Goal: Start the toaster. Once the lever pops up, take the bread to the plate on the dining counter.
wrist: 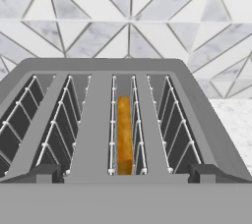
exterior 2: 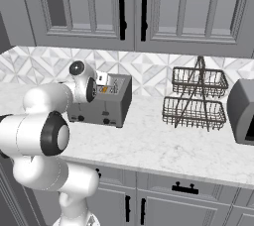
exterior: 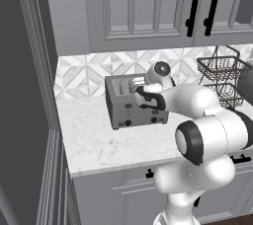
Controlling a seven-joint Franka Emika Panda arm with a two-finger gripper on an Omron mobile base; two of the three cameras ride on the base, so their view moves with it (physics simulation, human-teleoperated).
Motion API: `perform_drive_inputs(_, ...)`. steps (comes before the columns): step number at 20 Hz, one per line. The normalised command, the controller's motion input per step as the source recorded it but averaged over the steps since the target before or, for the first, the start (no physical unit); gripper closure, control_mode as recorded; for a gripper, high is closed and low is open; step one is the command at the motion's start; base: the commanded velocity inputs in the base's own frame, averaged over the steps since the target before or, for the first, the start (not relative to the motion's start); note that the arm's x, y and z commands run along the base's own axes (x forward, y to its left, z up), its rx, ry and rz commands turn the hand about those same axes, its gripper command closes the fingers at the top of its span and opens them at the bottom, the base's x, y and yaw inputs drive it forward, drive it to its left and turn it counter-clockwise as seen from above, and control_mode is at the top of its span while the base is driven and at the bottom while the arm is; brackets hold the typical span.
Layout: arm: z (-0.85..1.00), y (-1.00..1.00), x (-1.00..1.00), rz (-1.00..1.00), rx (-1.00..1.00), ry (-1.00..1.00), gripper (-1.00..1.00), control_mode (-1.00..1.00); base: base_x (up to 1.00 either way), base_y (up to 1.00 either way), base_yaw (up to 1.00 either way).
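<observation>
Toaster (exterior: 136, 103) stands on the white marble-look desk (exterior: 99, 142), set back near the patterned tile backsplash (exterior: 84, 73). Boxy grey metal body, four slots on top, two black levers and two black knobs on its front face.

Hand view looks down along the toaster's (wrist: 126, 120) top from just above the front edge. Four slots with wire guides run away toward the backsplash (wrist: 128, 16). Bread (wrist: 124, 134) sits upright in the third slot from the left of that view: a thin golden-orange slice, seen edge-on, sunk below the slot rim. The other three slots appear dark.

Pincer (wrist: 126, 173): the two dark finger tips (wrist: 43, 173) show at the bottom of the hand view, far apart, one at each side of the toaster's top. Jaws are spread wide, nothing between them, no grip on anything.

Right base view: arm reaches in from the left, hand over the toaster's (exterior 2: 106, 103) top; a spot of orange, the bread (exterior 2: 103, 89), shows at the top by the hand. A two-tier black wire basket stand (exterior 2: 195, 98) is on the desk (exterior 2: 149, 141) to the right, well apart from the toaster. A grey appliance (exterior 2: 243, 111) sits at the far right edge. Grey cabinets with black handles (exterior 2: 121, 7) hang above.
</observation>
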Motion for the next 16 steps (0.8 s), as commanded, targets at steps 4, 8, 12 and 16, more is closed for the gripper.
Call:
perform_drive_inputs(4, 0.0, 0.0, 0.0, 0.0, 0.0, 0.0, -1.0, -1.0, 0.0, 0.0, 0.0)
perform_drive_inputs(8, 0.0, 0.0, 0.0, 0.0, 0.0, 0.0, -1.0, -1.0, 0.0, 0.0, 0.0)
perform_drive_inputs(12, 0.0, 0.0, 0.0, 0.0, 0.0, 0.0, -1.0, -1.0, 0.0, 0.0, 0.0)
perform_drive_inputs(16, 0.0, 0.0, 0.0, 0.0, 0.0, 0.0, -1.0, -1.0, 0.0, 0.0, 0.0)
